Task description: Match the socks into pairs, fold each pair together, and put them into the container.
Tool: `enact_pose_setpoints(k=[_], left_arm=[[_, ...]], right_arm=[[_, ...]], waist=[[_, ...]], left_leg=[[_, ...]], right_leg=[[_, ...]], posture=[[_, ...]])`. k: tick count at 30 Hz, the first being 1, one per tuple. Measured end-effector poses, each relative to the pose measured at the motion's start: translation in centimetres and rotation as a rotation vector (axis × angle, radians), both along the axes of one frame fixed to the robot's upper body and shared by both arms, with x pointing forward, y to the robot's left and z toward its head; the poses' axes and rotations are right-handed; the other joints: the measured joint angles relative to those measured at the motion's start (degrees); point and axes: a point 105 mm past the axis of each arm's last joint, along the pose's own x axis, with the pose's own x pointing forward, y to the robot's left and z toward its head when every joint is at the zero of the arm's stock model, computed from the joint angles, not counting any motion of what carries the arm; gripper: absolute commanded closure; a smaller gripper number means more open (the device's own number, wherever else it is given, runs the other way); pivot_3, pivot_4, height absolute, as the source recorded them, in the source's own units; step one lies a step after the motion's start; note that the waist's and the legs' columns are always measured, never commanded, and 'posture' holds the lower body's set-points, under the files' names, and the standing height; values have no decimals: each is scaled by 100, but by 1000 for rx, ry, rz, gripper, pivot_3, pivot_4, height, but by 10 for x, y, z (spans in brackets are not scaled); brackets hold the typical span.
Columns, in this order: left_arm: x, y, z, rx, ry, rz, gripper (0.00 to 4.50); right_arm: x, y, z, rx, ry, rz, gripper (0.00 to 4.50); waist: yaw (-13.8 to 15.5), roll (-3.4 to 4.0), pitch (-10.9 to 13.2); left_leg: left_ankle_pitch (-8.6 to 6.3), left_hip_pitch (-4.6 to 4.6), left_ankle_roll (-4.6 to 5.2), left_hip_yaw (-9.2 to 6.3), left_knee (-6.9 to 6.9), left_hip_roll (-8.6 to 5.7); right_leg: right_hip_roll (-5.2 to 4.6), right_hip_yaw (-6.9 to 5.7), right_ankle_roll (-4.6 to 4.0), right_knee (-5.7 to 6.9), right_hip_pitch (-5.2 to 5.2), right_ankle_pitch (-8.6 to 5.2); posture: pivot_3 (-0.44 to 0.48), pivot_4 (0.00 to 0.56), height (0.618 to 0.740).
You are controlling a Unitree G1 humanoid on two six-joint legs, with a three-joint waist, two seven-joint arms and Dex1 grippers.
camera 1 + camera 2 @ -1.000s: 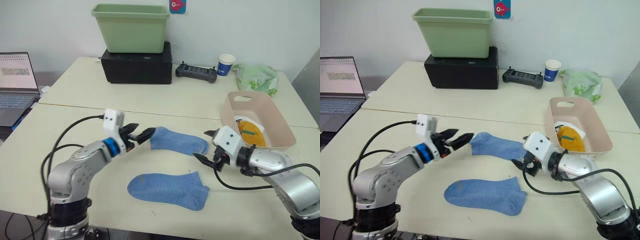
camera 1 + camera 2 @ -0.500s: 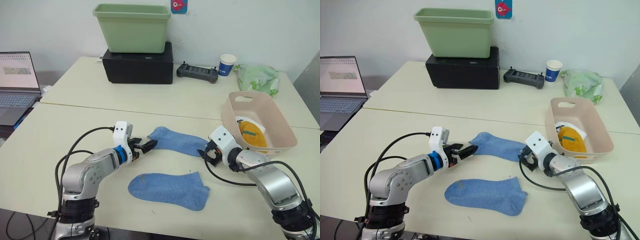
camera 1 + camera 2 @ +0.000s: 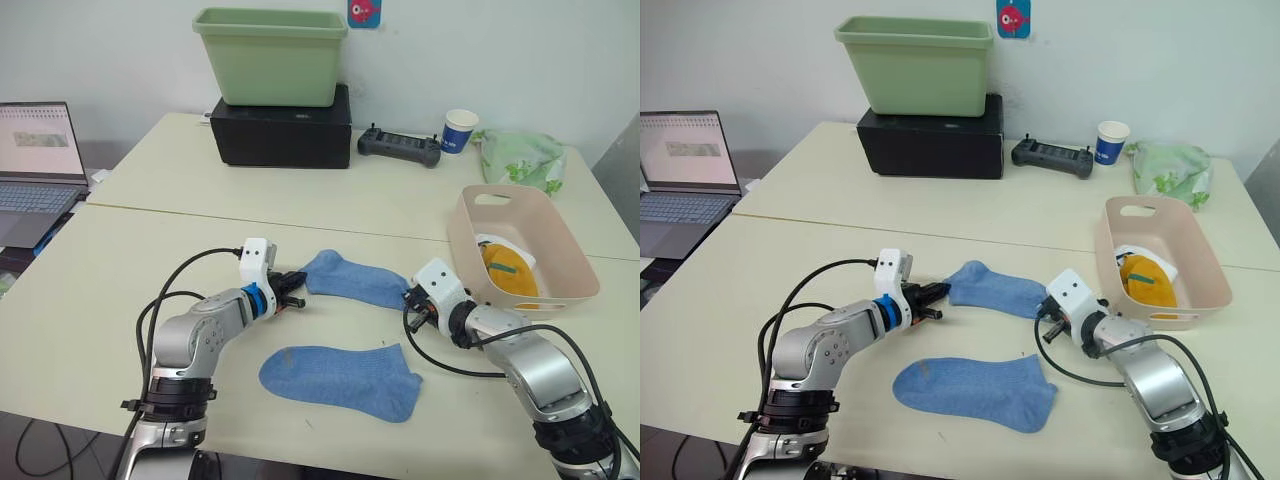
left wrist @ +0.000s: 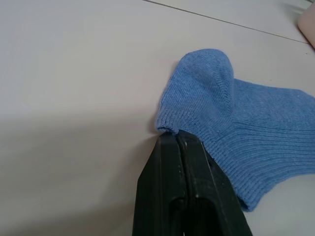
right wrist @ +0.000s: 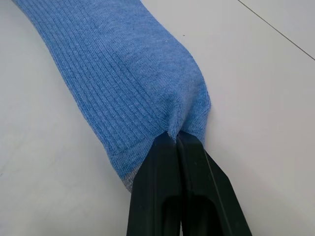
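Left eye view: two light blue socks lie near the front edge of the cream table, between the two arms.
Far blue sock: stretched flat across the table's middle, one end at each gripper.
Left gripper: fingers pressed together, pinching the sock's edge at its cuff end; in the left wrist view the knit bunches right at the fingertips.
Right gripper: fingers clenched on the sock's other end; the right wrist view shows a small fold of fabric caught between them.
Near blue sock: flat, just in front of the held sock, close to the table's front edge, touched by neither gripper.
Pink container: on the table's right side, near the right edge, just beyond the right arm.
Inside the container: a mustard-yellow bundle lying over something white.
Back edge of the table: a light green tub stacked on a black box, a black controller, a paper cup and a pale green patterned bag.
Left edge: an open laptop.
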Motion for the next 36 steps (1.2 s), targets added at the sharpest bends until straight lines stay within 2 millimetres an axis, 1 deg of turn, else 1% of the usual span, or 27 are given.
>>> enact_pose_setpoints(k=[3,6,7,9,11,13,18,20,23,25,28,30,32,33,34,36], left_arm=[[0,-1,0,-1,-1,-3,4491],[2,-3,2,2,-4,-20,4491],[4,-4,2,4,-2,-30,4491],[12,-8,5,19,-4,-57,4491],[22,-22,7,29,-8,-120,4491],[29,-32,8,38,-12,-168,4491],[49,-51,11,55,-36,-257,4491],[61,-58,12,61,-46,-283,4491],[73,-65,16,64,-68,-297,4500],[78,-64,16,62,-82,-289,4500],[83,-61,16,60,-98,-280,4500],[84,-59,15,61,-107,-274,4500],[85,-57,15,53,-116,-271,4500],[85,-56,16,45,-121,-276,4500],[84,-55,16,37,-125,-283,4500],[84,-46,19,14,-130,-280,4073]], right_arm=[[-4,2,0,4,13,17,4447],[-11,8,0,30,46,50,4447],[-14,12,1,52,61,59,4447],[-23,29,3,119,97,101,4447],[-34,47,3,183,153,158,4447],[-39,55,1,201,190,179,4447],[-35,66,4,232,218,174,4447],[-31,76,5,282,237,159,4447],[-29,88,8,353,259,145,3756],[-27,90,10,384,269,127,3062],[-22,86,13,398,262,83,2076],[-20,84,13,392,262,66,1314],[-19,77,16,387,250,37,586],[-19,75,19,385,236,35,303],[-20,73,22,374,218,40,303],[-21,66,26,349,186,41,268]], waist=[[1,0,0],[2,0,0],[4,0,0],[14,0,0],[34,0,0],[47,0,0],[63,0,0],[72,0,0],[57,0,0],[48,0,0],[36,0,0],[20,0,0],[-14,0,0],[-24,1,0],[-51,1,0],[-74,1,0]], left_leg=[[0,0,0,-1,0,0],[0,-1,0,-1,0,0],[0,-1,0,-3,0,0],[0,-1,0,-8,0,0],[0,-4,0,-7,1,-2],[0,-5,0,-2,1,-5],[0,-8,0,-8,0,-5],[0,-11,0,-16,1,-5],[0,-17,0,-20,-1,-3],[0,-20,0,-20,-3,-2],[1,-19,0,-23,-3,0],[1,-18,-1,-26,-3,0],[2,-19,-1,-28,-3,1],[2,-19,-2,-29,-3,1],[2,-21,-2,-28,-3,1],[2,-21,-2,-29,-3,1]], right_leg=[[0,-1,0,0,0,0],[0,-1,0,0,-1,0],[1,-3,0,1,-1,0],[3,-9,0,4,-1,0],[4,-10,0,2,-2,0],[2,-20,0,-2,-4,0],[1,-43,0,-4,-6,0],[2,-57,0,-3,-6,0],[3,-62,0,-4,-11,0],[3,-62,0,-6,-14,0],[3,-66,0,1,-16,0],[3,-68,0,6,-16,0],[3,-70,0,9,-17,0],[4,-71,0,9,-17,0],[4,-70,0,10,-19,0],[4,-71,0,10,-20,0]], posture=[[0,150,720],[0,150,720],[0,150,720],[0,150,720],[0,150,720],[0,150,720],[0,150,720],[0,150,720],[0,150,720],[0,150,720],[0,150,720],[0,150,720],[0,150,720],[0,150,720],[0,150,720],[0,150,720]])
